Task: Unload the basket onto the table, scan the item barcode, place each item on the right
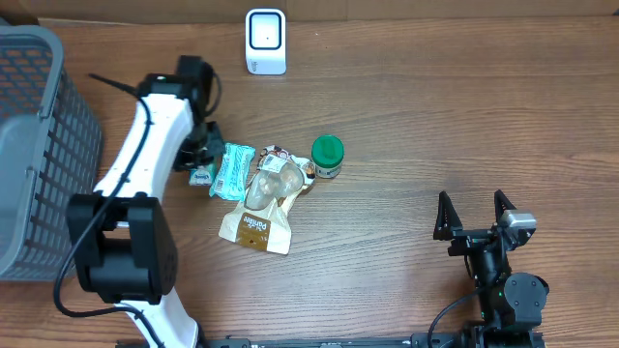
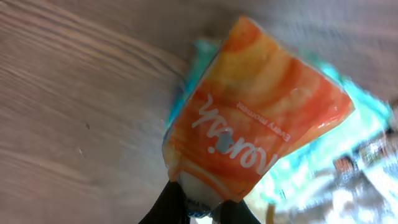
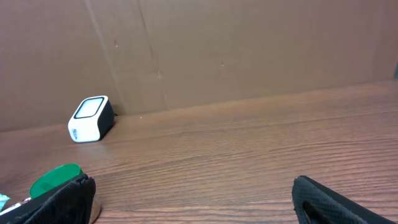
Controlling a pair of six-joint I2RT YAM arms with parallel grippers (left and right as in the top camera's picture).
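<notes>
Orange pouch (image 2: 255,118) pinched at one end by my left end effector (image 2: 199,208), well apart from scanner (image 1: 265,41). Grasp looks made; next carry pouch over, barcode facing scanner. Right end effector (image 1: 474,215) spread, holding nothing.

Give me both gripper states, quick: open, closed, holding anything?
Left gripper: closed, holding the orange pouch.
Right gripper: open, holding nothing.

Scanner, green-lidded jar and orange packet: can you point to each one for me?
scanner (image 1: 265,41): overhead view, middle of its white top.
green-lidded jar (image 1: 328,150): overhead view, centre of the lid.
orange packet (image 2: 255,118): left wrist view, its printed front.
</notes>
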